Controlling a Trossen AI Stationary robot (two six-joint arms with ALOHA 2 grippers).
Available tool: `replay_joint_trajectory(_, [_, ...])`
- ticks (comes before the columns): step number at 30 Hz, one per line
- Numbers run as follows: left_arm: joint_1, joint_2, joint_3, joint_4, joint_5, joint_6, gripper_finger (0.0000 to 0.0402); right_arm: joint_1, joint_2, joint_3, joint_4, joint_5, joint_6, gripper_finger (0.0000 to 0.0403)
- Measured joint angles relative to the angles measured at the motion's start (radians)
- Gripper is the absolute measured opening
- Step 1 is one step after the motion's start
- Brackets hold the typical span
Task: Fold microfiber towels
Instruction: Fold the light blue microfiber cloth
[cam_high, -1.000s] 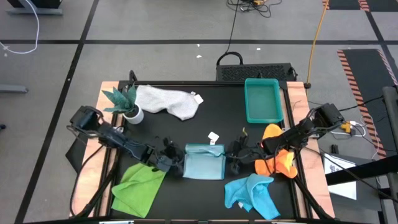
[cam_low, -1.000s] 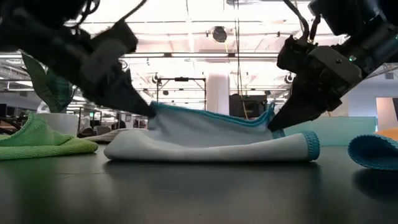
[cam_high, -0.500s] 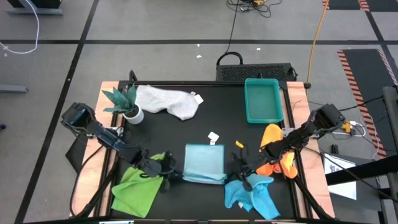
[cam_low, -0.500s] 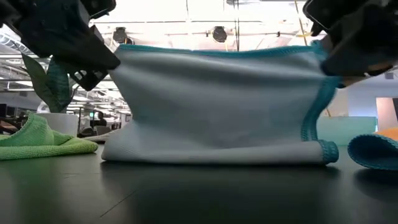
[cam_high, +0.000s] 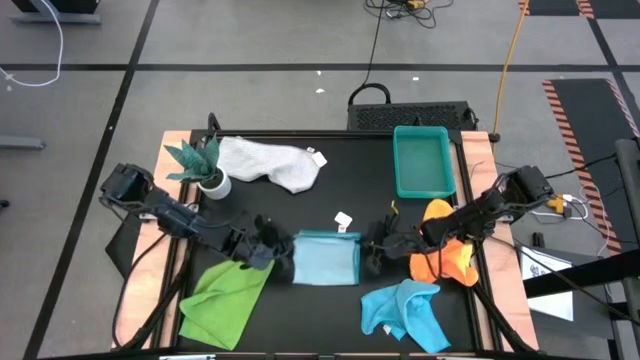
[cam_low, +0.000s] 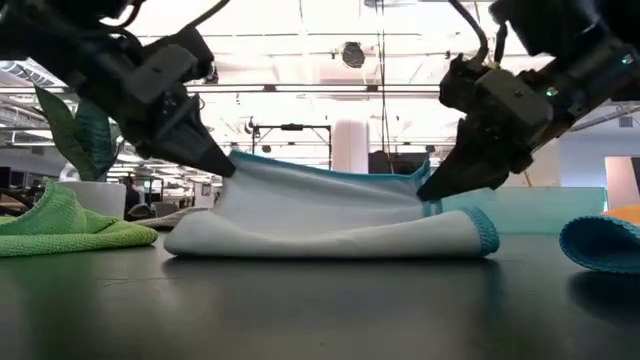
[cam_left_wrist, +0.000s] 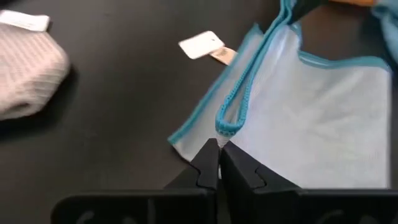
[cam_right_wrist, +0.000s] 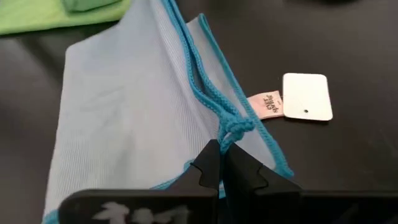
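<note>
The pale blue towel (cam_high: 328, 258) lies doubled over at the table's middle, its rounded fold (cam_low: 330, 240) on the tabletop toward the near edge. My left gripper (cam_high: 284, 254) is shut on its left side and my right gripper (cam_high: 368, 256) on its right side. Both hold the teal-hemmed upper edge (cam_low: 330, 176) a little above the lower layer. Around it lie the white-grey towel (cam_high: 270, 162), the lime green towel (cam_high: 225, 300), the orange towel (cam_high: 445, 256) and the turquoise towel (cam_high: 405, 310). My left gripper pinches the upper layer's left corner (cam_left_wrist: 226, 127) between its two fingers, where the teal hem loops back on itself. The fingers slant down from the table's left. The corner is lifted; the cloth sags slightly toward the other gripper. My right gripper pinches the upper layer's right corner (cam_right_wrist: 234, 132), a small bunch of teal hem, between its two fingers. The fingers slant down from the table's right. The corner hangs clear of the lower layer, which lies on the table.
A teal tray (cam_high: 423, 160) stands at the far right and a small potted plant (cam_high: 203, 168) at the far left. A white tag (cam_high: 344, 221) lies just beyond the pale blue towel. Bare black tabletop shows between the towel and the near edge.
Both grippers drew the towel's held edge up and toward the near edge, spreading the cloth into a tall upright sheet. Then they carried it back toward the far edge and down. The upper layer now lies low over the lower one, much as it stood a second ago.
</note>
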Motion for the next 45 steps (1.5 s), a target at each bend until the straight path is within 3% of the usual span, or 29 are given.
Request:
replay_joint_trajectory(8, [0.04,0.0,0.0,0.008,0.023,0.02,0.0014,-0.013,0.0,-0.002,-0.025,-0.015,-0.007,0.0])
replay_joint_trajectory(11, [0.021,0.0,0.0,0.036,0.119,0.031,0.0005,0.004,0.0,-0.004,0.007,-0.134,-0.038,0.0])
replay_joint_trajectory(17, [-0.098,-0.021,0.001,0.216,0.415,0.098,0.0009,0.098,0.0,-0.004,0.275,-0.482,-0.12,0.0])
replay_joint_trajectory(19, [-0.142,-0.021,0.0,0.284,0.46,0.13,0.0005,0.137,0.0,-0.003,0.366,-0.529,-0.135,0.0])
replay_joint_trajectory(21, [-0.171,-0.021,0.002,0.315,0.44,0.136,0.0004,0.168,0.0,-0.003,0.396,-0.497,-0.135,0.0])
replay_joint_trajectory(24, [-0.184,-0.021,0.001,0.274,0.292,0.112,0.0011,0.192,0.0,-0.003,0.379,-0.358,-0.116,0.0])
replay_joint_trajectory(28, [-0.15,-0.013,0.001,0.179,0.136,0.049,0.0005,0.179,0.0,-0.003,0.259,-0.126,-0.053,0.0])
replay_joint_trajectory(31, [-0.105,0.007,0.0,0.12,0.08,0.008,0.0006,0.14,0.0,-0.003,0.154,-0.026,0.013,0.0])
replay_joint_trajectory(36, [-0.027,0.07,0.0,0.12,0.067,-0.006,0.0016,0.072,0.0,-0.004,0.018,0.002,0.075,0.0])
replay_joint_trajectory(45, [0.067,0.161,0.0,0.167,0.068,-0.008,0.0012,0.008,0.0,-0.004,-0.028,-0.002,0.069,0.0])
